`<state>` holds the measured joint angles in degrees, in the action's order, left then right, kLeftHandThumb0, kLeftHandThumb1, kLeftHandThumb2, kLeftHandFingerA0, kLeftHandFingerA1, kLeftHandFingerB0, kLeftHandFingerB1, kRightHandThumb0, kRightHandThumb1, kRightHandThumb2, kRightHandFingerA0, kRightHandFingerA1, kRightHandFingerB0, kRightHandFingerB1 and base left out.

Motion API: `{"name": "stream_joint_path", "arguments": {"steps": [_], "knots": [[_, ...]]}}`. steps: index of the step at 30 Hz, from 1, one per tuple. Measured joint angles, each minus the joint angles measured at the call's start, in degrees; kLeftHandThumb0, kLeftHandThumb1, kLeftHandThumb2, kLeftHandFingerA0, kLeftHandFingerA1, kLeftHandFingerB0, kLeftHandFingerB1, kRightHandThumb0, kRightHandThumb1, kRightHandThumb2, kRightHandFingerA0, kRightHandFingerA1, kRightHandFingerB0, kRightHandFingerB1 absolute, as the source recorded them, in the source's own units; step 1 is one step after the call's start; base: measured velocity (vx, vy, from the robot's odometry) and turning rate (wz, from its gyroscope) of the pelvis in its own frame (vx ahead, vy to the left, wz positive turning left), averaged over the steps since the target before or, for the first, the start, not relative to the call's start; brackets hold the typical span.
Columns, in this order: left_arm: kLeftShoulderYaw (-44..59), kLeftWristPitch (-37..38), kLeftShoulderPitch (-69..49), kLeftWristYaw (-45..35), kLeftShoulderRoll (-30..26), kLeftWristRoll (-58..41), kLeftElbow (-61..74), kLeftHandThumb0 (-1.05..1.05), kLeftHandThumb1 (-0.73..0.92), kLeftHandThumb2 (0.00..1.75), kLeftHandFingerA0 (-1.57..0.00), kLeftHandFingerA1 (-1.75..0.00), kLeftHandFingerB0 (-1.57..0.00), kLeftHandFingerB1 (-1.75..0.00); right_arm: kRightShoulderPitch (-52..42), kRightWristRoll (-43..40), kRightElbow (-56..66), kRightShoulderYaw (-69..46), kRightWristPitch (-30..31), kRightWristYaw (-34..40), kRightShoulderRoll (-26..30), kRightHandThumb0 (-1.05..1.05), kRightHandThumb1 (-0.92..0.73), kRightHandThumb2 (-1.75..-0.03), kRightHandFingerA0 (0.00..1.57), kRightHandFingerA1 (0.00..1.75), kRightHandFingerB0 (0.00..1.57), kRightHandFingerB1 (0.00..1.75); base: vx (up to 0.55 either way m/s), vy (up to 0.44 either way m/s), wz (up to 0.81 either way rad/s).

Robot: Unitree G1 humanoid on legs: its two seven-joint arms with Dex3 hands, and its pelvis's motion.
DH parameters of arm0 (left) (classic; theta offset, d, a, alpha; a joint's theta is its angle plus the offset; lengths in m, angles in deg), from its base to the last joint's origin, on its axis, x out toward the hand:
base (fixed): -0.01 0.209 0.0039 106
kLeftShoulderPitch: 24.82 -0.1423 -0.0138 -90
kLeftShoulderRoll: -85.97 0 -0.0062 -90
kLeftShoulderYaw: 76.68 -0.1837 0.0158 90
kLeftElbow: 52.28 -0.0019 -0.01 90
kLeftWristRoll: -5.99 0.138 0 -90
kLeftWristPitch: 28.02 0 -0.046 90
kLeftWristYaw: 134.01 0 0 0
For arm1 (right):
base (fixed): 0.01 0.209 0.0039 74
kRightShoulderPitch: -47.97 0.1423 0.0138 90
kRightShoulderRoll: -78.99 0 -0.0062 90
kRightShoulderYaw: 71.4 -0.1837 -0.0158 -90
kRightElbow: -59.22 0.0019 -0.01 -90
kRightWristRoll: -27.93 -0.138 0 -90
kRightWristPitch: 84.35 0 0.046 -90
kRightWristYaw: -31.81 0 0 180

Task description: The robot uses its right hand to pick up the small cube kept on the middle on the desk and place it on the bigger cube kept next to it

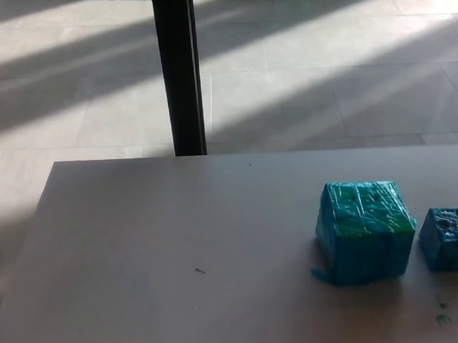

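A big cube point(364, 230), wrapped in blue-green tape, stands on the grey desk point(156, 252) toward the right. Just to its right, with a narrow gap between them, sits the small blue cube point(449, 238), close to the picture's right edge. Both rest flat on the desk and nothing touches either one. Neither of my hands nor any part of my arms shows in the head view.
A black upright post point(179, 70) stands behind the desk's far edge. Beyond it lies a tiled floor with bands of sunlight. Small green marks point(444, 318) dot the desk near the front right, and a tiny dark speck point(199, 271) lies left of centre.
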<state>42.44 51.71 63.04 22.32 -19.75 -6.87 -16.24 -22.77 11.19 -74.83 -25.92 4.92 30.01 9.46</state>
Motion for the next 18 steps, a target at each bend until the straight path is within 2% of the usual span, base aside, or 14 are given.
{"name": "stream_joint_path", "arguments": {"steps": [1,2,3,5,6,7,8,10,11,12,14,15,17,18], "knots": [[0.0,0.0,0.0,-0.1,0.0,0.0,0.0,-0.79,0.61,0.98,-0.29,-0.58,-0.16,-0.47,0.4,0.1,1.9,1.1,0.3,-0.2,0.0,-0.65,-0.75,-0.63,0.43,0.63,0.35,0.39,0.0,0.0,0.0],[0.0,-0.1,0.0,-0.1,0.0,0.0,0.1,-0.78,0.77,0.63,-0.33,-0.49,-0.23,-0.36,0.7,0.2,3.7,2.2,0.6,-0.4,0.0,-0.62,-0.65,-0.91,0.27,0.56,0.16,0.44,0.0,0.0,0.0],[0.0,-0.1,0.0,-0.2,0.0,0.0,0.1,-0.78,0.77,0.63,-0.33,-0.49,-0.23,-0.36,0.9,0.3,5.5,3.3,0.9,-0.6,0.0,-0.57,-0.81,-0.63,0.28,0.47,0.19,0.31,0.0,0.0,0.0],[0.0,-0.1,0.0,-0.3,0.0,-0.1,0.1,-0.77,0.78,0.64,-0.34,-0.5,-0.23,-0.36,1.1,0.5,9.6,5.9,2.1,-1.2,0.0,-0.57,-0.82,-0.64,0.27,0.45,0.17,0.3,0.0,0.0,0.0],[0.0,-0.1,0.0,-0.3,0.0,-0.1,0.1,-0.79,0.78,0.63,-0.35,-0.52,-0.23,-0.37,1.2,0.6,11.5,7.3,2.7,-1.5,0.0,-0.33,-0.64,-1.14,0.05,0.51,0.0,0.48,0.0,0.0,0.0],[0.0,-0.1,-0.1,-0.4,0.0,-0.1,0.1,-0.79,0.78,0.63,-0.35,-0.52,-0.23,-0.37,1.3,0.8,13.7,9.3,3.4,-2.1,0.1,-0.33,-0.64,-1.14,0.05,0.51,0.0,0.48,0.0,0.0,0.0],[0.0,-0.1,-0.1,-0.4,0.0,-0.1,0.1,-0.78,0.78,0.62,-0.37,-0.51,-0.26,-0.37,1.3,0.9,14.8,10.3,3.7,-2.5,0.1,-0.66,-0.84,-0.64,0.27,0.46,0.17,0.29,0.0,0.0,0.0],[0.0,-0.2,0.0,-0.5,0.0,-0.2,0.1,-0.8,0.77,0.62,-0.36,-0.49,-0.25,-0.38,1.6,1.2,19.2,14.7,5.2,-4.0,0.3,-0.69,-0.88,-0.67,0.26,0.47,0.18,0.3,0.0,0.0,0.0],[0.0,-0.2,0.0,-0.5,0.0,-0.2,0.1,-0.78,0.78,0.64,-0.32,-0.47,-0.24,-0.37,1.7,1.4,21.0,16.6,5.8,-4.5,0.3,-0.73,-0.72,-1.0,0.24,0.54,0.15,0.43,0.0,0.0,0.0],[0.0,-0.2,0.0,-0.6,0.0,-0.3,0.0,-0.78,0.61,0.94,-0.29,-0.55,-0.21,-0.48,1.9,1.8,22.8,18.9,6.4,-5.1,0.3,-0.71,-0.91,-0.67,0.27,0.47,0.2,0.32,0.0,0.0,0.0],[0.0,-0.3,0.0,-0.7,0.0,-0.4,0.0,-0.78,0.6,0.95,-0.29,-0.55,-0.21,-0.49,2.4,2.6,25.7,23.1,7.6,-6.2,0.3,-0.7,-0.87,-0.66,0.26,0.48,0.2,0.32,0.0,0.0,0.0],[0.0,-0.3,0.0,-0.7,0.0,-0.4,0.0,-0.78,0.76,0.61,-0.37,-0.48,-0.27,-0.39,2.8,3.1,26.6,25.1,8.0,-6.8,0.3,-0.69,-0.84,-0.66,0.28,0.47,0.23,0.33,0.0,0.0,0.0],[0.0,-0.5,0.1,-0.7,0.0,-0.6,0.0,-0.77,0.78,0.62,-0.38,-0.49,-0.26,-0.39,3.5,4.0,27.9,28.8,8.9,-7.7,0.4,-0.64,-0.77,-0.63,0.31,0.53,0.28,0.36,0.0,0.0,0.0],[-0.2,-0.6,0.0,-0.7,0.0,-0.7,0.1,-0.77,0.78,0.63,-0.36,-0.49,-0.25,-0.39,4.0,4.8,28.3,31.2,9.3,-8.5,0.4,-0.61,-0.58,-0.99,0.37,0.63,0.19,0.48,0.0,0.0,0.0]]}}
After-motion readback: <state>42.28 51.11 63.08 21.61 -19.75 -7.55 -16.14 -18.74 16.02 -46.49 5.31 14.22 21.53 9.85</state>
